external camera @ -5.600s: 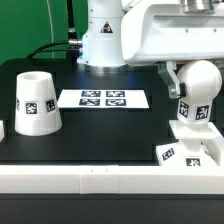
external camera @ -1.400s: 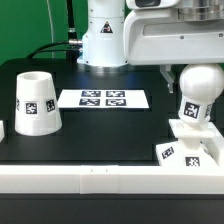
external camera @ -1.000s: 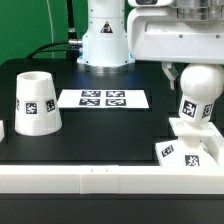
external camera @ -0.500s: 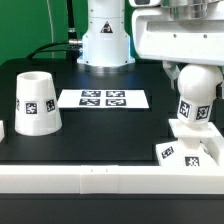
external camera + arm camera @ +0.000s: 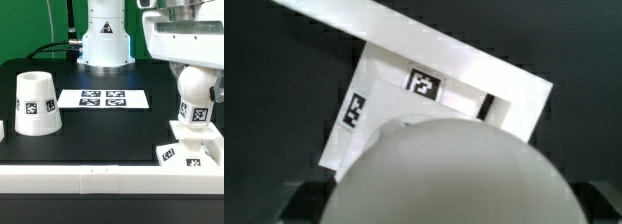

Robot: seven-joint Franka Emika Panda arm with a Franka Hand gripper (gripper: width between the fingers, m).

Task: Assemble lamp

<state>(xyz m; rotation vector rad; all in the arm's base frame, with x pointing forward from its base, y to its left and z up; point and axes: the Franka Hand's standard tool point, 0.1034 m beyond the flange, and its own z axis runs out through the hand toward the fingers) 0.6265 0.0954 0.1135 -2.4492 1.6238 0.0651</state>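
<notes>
The bulb [image 5: 195, 97] stands on the base [image 5: 200, 148] at the exterior view's right. The gripper [image 5: 446, 205] straddles the bulb head (whether its fingers clamp the bulb cannot be told). The shade [image 5: 36, 103] stands well apart, left of the marker board [image 5: 103, 99].

Surface [image 5: 110, 140]: matte black, fills most of the exterior view, evenly lit with a faint sheen. Edging [image 5: 90, 178]: white raised rail along the lower frame. Marker board [image 5: 104, 98]: flat, white, centre. Backdrop [image 5: 25, 25]: green, upper left. Cables [image 5: 68, 22]: thin, dark, upper left.
</notes>
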